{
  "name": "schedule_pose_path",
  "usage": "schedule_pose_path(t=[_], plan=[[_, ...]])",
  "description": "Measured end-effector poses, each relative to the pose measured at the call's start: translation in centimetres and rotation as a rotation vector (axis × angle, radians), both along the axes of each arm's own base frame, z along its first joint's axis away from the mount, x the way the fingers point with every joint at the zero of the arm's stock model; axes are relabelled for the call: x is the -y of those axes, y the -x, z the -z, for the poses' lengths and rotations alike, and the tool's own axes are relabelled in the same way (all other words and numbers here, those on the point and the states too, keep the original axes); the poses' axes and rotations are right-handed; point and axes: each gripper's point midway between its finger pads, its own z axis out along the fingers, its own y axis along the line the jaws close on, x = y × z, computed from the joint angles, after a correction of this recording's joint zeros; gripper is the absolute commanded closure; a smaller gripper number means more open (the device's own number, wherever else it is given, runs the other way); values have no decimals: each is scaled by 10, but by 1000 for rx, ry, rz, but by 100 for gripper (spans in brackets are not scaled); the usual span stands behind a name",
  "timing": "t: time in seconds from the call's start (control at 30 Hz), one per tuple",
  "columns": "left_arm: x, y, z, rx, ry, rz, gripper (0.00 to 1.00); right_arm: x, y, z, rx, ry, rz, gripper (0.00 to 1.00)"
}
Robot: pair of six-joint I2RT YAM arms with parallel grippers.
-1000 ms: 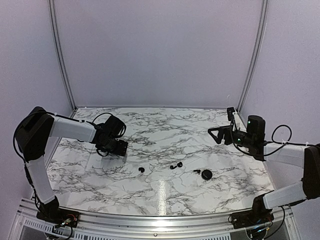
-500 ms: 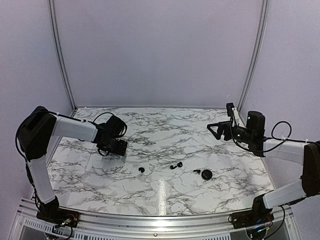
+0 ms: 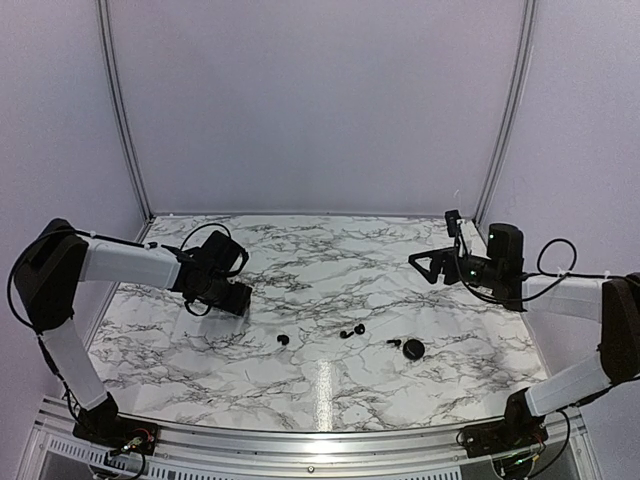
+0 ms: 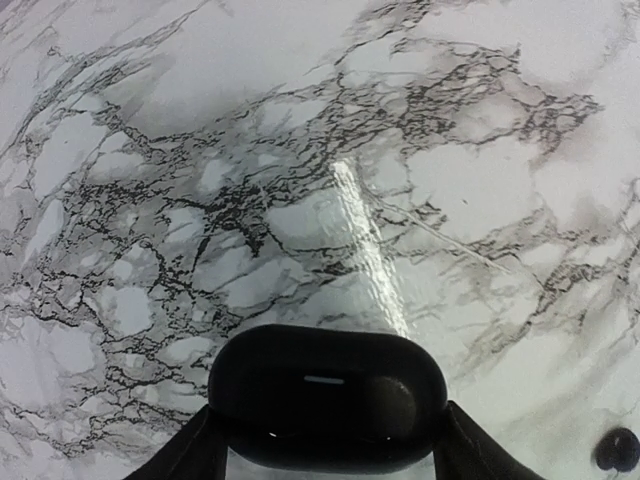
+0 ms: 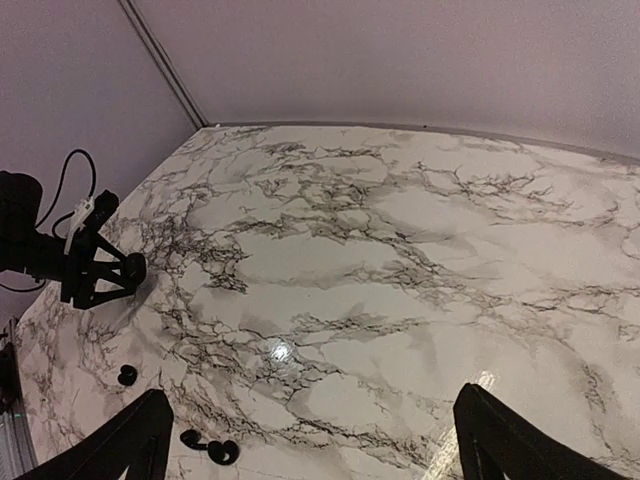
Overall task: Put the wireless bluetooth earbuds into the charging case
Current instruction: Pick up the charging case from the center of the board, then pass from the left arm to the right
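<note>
My left gripper [image 3: 235, 296] is shut on the black oval charging case [image 4: 328, 398], held low over the left part of the marble table. The case [image 3: 240, 294] shows a small light bar and a round hollow in the left wrist view. Several tiny black earbuds lie loose mid-table: one [image 3: 283, 340] alone, two close together [image 3: 352, 330] and one [image 3: 394, 343] further right. The right wrist view shows the single one [image 5: 127, 375] and the pair [image 5: 208, 444]. My right gripper [image 3: 424, 266] is open and empty, raised above the table's right side, far from them.
A larger round black piece [image 3: 413, 349] lies beside the rightmost earbud. One earbud [image 4: 615, 447] shows at the lower right of the left wrist view. Grey walls and metal posts [image 3: 121, 110] close the table at the back and sides.
My left arm's elbow has dropped and swung left while its gripper stays nearly in place with the case. My right gripper has drifted slightly left.
</note>
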Motion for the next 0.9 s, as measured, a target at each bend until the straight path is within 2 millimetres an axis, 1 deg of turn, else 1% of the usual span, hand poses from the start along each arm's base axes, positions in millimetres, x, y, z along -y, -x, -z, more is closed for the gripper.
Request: schedule_pose_path(t=[0.1,0.23,0.33,0.43,0.53,0.6,0.7,0.77,0.9], plan=[[6,15,-14,34,9,63,38,-12,4,8,-48,-7,-38,5],[23,43,-29,80,15,187,38,-38,15,14,-111,-27,-117,6],[41,67,-40,126,8,315,38,-66,30,18,-174,-46,-212,9],[65,96,-56,198,12,475,38,-93,48,19,-237,-64,-312,11],[87,128,-79,290,41,640,37,-115,67,17,-289,-80,-398,12],[97,143,-98,361,66,725,37,-127,80,14,-323,-93,-456,13],[108,160,-126,460,99,823,39,-141,97,12,-372,-113,-524,15],[114,170,-141,518,111,877,39,-149,109,12,-406,-124,-568,16],[120,183,-152,574,102,959,39,-169,135,12,-481,-136,-662,17]])
